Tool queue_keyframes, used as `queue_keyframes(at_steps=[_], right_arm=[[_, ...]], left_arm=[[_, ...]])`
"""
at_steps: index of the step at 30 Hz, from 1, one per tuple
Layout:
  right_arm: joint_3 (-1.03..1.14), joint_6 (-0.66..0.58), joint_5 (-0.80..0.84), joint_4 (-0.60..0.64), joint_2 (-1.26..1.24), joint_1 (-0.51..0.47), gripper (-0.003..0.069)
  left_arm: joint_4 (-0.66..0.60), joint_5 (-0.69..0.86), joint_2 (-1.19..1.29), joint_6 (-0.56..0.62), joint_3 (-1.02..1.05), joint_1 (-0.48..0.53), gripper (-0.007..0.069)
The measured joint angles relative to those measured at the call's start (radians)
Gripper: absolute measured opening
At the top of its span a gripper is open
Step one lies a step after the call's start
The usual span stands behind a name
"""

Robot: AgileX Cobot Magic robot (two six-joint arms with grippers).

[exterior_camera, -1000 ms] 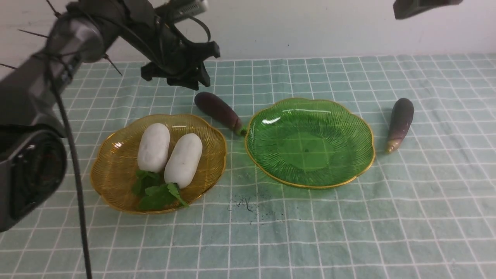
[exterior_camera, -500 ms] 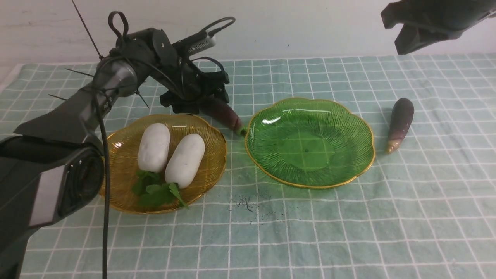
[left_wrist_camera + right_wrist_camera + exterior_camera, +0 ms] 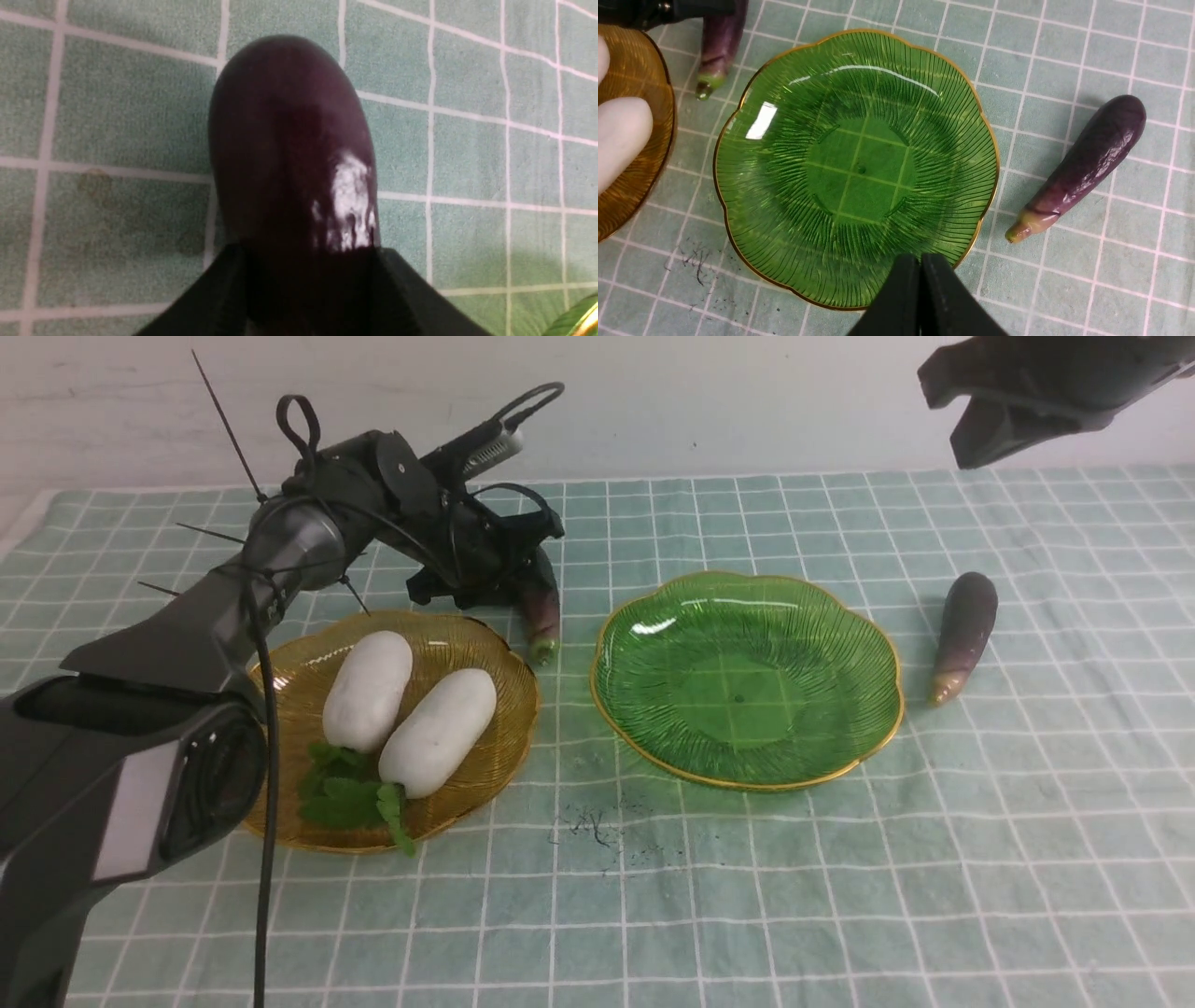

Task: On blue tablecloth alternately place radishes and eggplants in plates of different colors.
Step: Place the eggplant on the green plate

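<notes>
My left gripper (image 3: 525, 581) is shut on one dark purple eggplant (image 3: 541, 609) just behind the amber plate (image 3: 495, 649), with the stem end hanging toward the blue tablecloth (image 3: 840, 896). The left wrist view shows that eggplant (image 3: 289, 140) between my fingers (image 3: 397, 284). Two white radishes (image 3: 369, 689) (image 3: 439, 733) lie side by side in the amber plate. The green plate (image 3: 747, 681) holds nothing. The second eggplant (image 3: 964, 630) lies on the cloth to its right, also in the right wrist view (image 3: 1087, 163). My right gripper (image 3: 971, 415) is shut, high above the green plate (image 3: 854, 168).
A dark smudge (image 3: 593, 826) marks the cloth in front of the gap between the plates. A pale wall runs behind the cloth's far edge. The left arm and its cables cross above the amber plate's left side.
My left gripper came down and closed on the eggplant, which has swung so its stem points forward and down. The amber plate and radishes shifted slightly. The right gripper dropped into view.
</notes>
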Motion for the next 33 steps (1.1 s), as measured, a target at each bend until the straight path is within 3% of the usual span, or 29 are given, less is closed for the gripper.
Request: queue_keyframes(at_steps=[6, 11, 18, 23, 26, 29, 33], right_arm=[[0.000, 0.000, 0.000, -0.013, 0.000, 0.000, -0.0015], [0.000, 0.010, 0.000, -0.034, 0.000, -0.022, -0.0015], [0.000, 0.093, -0.001, -0.030, 0.016, -0.218, -0.0015], [0.000, 0.089, -0.041, 0.078, 0.163, -0.332, -0.0001], [0.000, 0.067, -0.109, 0.149, 0.269, -0.334, 0.0068], [0.000, 0.053, -0.162, 0.210, 0.376, -0.334, 0.0210], [0.000, 0.044, -0.220, 0.234, 0.462, -0.334, 0.0390]], left_arm=[[0.000, 0.037, -0.009, 0.052, -0.107, 0.000, 0.0300], [-0.038, 0.183, -0.061, 0.104, -0.234, -0.001, 0.0300], [-0.185, 0.419, -0.116, 0.301, -0.346, -0.097, 0.0300], [-0.068, 0.444, -0.039, 0.330, -0.346, -0.223, 0.0300], [0.054, 0.445, 0.002, 0.308, -0.344, -0.264, 0.0300], [0.132, 0.446, 0.025, 0.266, -0.344, -0.282, 0.0325], [0.151, 0.446, 0.026, 0.220, -0.344, -0.283, 0.0486]])
